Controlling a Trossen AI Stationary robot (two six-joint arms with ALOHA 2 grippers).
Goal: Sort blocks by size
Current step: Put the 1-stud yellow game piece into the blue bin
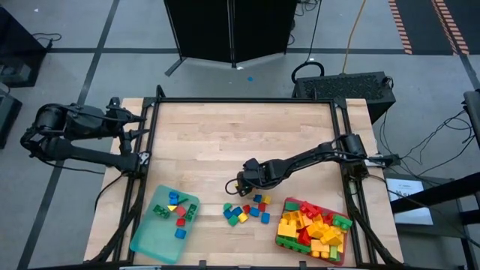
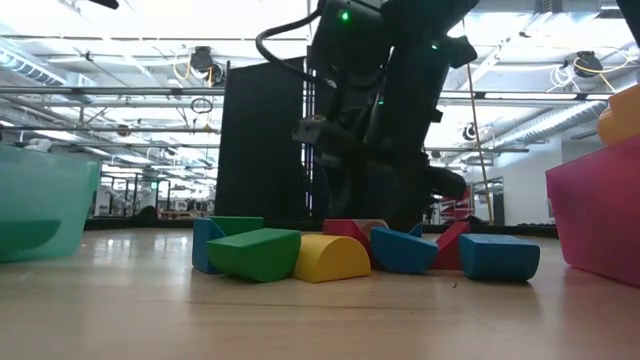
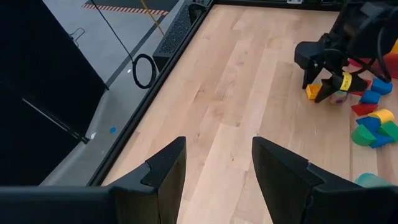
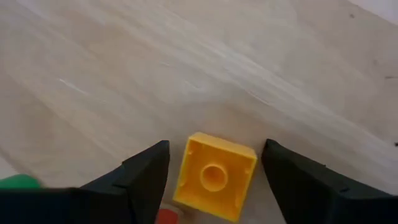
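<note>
My right gripper (image 1: 241, 182) is open, low over the table's middle, just beyond the loose pile of small blocks (image 1: 247, 210). In the right wrist view its fingers (image 4: 149, 168) stand on either side of a small yellow block (image 4: 214, 177) that lies on the wood with its hollow underside up; a narrow gap shows on each side. That block also shows in the left wrist view (image 3: 314, 92). My left gripper (image 3: 217, 162) is open and empty at the table's far left edge (image 1: 141, 122).
A translucent teal tray (image 1: 146, 240) with several small blocks lies at the near left. A red tray (image 1: 281, 241) heaped with larger yellow, red and green blocks lies at the near right. A black frame (image 1: 247, 100) rims the table. The far half is bare wood.
</note>
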